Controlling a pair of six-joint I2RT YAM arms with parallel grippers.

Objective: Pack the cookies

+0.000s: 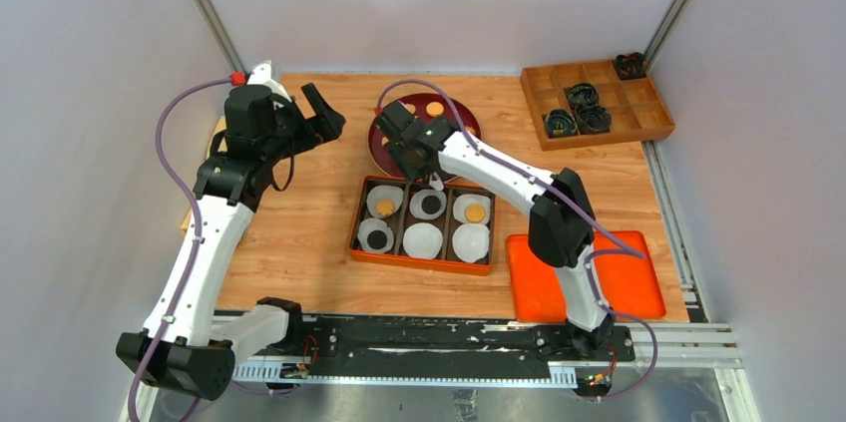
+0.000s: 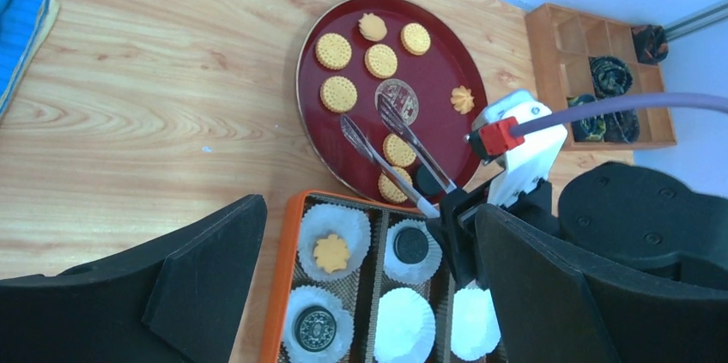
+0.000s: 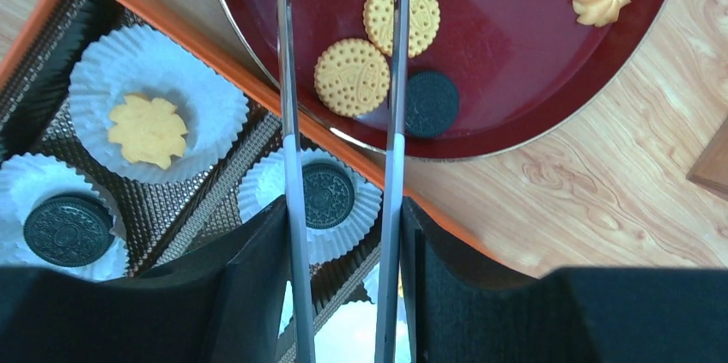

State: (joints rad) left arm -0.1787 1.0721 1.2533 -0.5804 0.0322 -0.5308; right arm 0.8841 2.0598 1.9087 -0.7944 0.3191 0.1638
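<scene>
1. The right pincer [image 3: 343, 224] is clenched on a pair of metal tongs [image 3: 288, 80]. The tongs' two arms stand apart and reach out over the near rim of a round red plate [image 3: 532, 80].
2. One golden cookie [image 3: 351, 77] lies on the plate between the two arms. A second golden round [image 3: 402, 15] sits partly under the right-hand arm, and a black cookie [image 3: 427, 104] lies just outside that arm.
3. Most of the cookies [image 2: 380, 60] are on the plate: four more flat golden ones towards its far side, and two knobbly orange-brown pieces [image 2: 462, 99], one at the far rim and one to the right.
4. An orange tray [image 1: 356, 212] sits on the wooden surface [image 1: 299, 212] just beside the plate's near edge. Each of its six compartments holds a white paper cup [image 2: 403, 324].
5. Four cups are filled. The far row holds a flower-shaped golden piece [image 2: 331, 253], a black one and an orange one. The near row holds a black one on the left, and its other two cups are bare.
6. The left pincer [image 2: 369, 213] hangs released with its fingers spread wide and grasps nothing. It is raised above the surface to the left of the plate.
7. A flat orange board [image 1: 629, 282] lies right of the tray. A wooden box [image 1: 597, 103] at the far right corner holds dark items in several compartments.
</scene>
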